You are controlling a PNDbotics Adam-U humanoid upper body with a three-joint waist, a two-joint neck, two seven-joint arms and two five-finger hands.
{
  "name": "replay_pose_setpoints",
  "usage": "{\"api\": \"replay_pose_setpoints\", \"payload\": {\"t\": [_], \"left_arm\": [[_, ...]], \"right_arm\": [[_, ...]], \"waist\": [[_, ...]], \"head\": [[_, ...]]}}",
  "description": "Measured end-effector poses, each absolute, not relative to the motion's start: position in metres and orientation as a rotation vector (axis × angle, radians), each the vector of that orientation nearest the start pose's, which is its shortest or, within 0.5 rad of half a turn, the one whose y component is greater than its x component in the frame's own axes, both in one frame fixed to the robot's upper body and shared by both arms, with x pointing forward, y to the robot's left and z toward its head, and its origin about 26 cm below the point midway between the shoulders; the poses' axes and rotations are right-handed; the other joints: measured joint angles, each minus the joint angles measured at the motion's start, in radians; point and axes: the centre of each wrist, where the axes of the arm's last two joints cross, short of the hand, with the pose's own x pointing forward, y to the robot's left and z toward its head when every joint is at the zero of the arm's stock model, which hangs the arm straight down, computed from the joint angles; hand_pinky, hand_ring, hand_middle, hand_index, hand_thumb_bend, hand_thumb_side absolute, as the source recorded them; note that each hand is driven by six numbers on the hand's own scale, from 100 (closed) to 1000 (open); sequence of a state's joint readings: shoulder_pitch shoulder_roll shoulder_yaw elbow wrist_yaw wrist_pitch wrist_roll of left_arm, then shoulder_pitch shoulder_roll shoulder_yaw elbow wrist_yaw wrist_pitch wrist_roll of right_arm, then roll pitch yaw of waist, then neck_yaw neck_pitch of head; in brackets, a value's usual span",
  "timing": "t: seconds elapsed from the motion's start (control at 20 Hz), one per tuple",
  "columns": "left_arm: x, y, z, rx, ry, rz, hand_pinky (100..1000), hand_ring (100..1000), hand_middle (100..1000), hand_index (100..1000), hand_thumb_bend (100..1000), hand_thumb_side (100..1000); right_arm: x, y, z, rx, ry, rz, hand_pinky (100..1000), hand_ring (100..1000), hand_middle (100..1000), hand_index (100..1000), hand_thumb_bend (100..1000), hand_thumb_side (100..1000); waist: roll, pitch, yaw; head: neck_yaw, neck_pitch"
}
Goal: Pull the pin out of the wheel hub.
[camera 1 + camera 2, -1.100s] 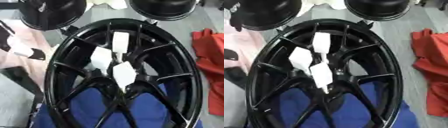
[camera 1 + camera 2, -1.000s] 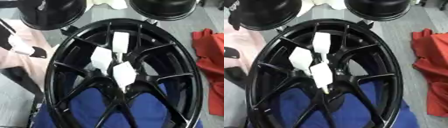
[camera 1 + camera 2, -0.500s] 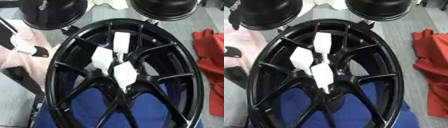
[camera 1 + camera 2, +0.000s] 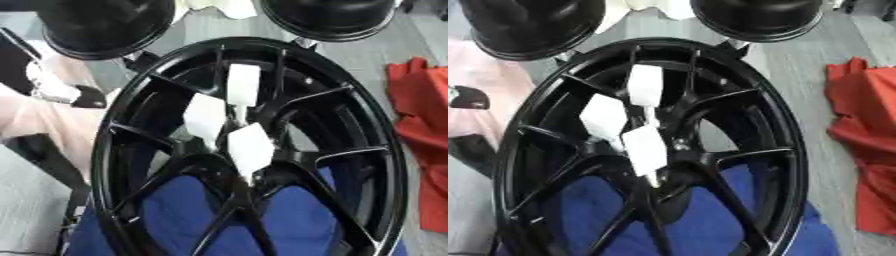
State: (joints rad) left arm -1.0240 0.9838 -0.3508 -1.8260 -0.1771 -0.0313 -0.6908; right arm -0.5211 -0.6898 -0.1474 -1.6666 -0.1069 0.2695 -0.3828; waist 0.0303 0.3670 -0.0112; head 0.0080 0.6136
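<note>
At the left edge, over a pale pink cloth (image 4: 26, 117), the left hand (image 4: 61, 91) is seen, finger state indiscernible; three white flat-headed pins (image 4: 249, 147) are lodged at the hub of the black spoked alloy wheel (image 4: 389, 150), long axes up-view, thin tips pointed down toward hub centre; a crumpled red cloth (image 4: 424, 125) is noted rightward.

A grey floor (image 4: 367, 65) fills the scene, evenly lit with no hard shadows. Taking the red cloth (image 4: 868, 145) at the right edge as the landmark: it lies crumpled on the floor. Well to its left, low in the middle, spreads a blue cloth (image 4: 201, 220). Further left, at the opposite edge, lies a pale pink cloth (image 4: 31, 117). Above and left of the red cloth, along the far edge, stand two round black objects (image 4: 328, 15), with something cream-white (image 4: 662, 7) between them.
</note>
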Motion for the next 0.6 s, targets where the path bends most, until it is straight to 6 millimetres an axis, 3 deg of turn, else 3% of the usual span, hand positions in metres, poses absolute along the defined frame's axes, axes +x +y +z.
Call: {"api": "replay_pose_setpoints", "payload": {"t": [0.05,0.15,0.4,0.5,0.6], "left_arm": [[0.314,0.237,0.403,-0.946,2.279,2.545,907,898,810,920,262,605],[0.317,0.229,0.404,-0.926,2.260,2.580,902,897,811,917,274,664],[0.323,0.214,0.404,-0.918,2.218,2.648,911,896,768,868,565,488],[0.326,0.208,0.403,-0.906,2.187,2.683,915,894,763,868,620,467],[0.328,0.204,0.403,-0.900,2.157,2.715,916,895,771,865,620,483]], "right_arm": [[0.347,-0.369,0.273,-0.794,-2.007,-0.061,658,517,614,627,100,720],[0.347,-0.369,0.273,-0.794,-2.005,-0.060,658,517,614,628,100,719],[0.347,-0.369,0.273,-0.797,-2.002,-0.057,658,517,613,627,100,718],[0.347,-0.369,0.273,-0.798,-2.001,-0.055,657,516,612,627,100,719],[0.347,-0.369,0.273,-0.799,-2.000,-0.054,657,515,612,626,100,719]], "waist": [[0.000,0.000,0.000],[0.000,-0.001,0.000],[0.000,-0.003,0.000],[0.000,-0.003,0.000],[0.000,-0.003,0.000]], "head": [[-0.002,0.000],[-0.006,0.000],[-0.011,0.000],[-0.012,0.000],[-0.013,0.001]]}}
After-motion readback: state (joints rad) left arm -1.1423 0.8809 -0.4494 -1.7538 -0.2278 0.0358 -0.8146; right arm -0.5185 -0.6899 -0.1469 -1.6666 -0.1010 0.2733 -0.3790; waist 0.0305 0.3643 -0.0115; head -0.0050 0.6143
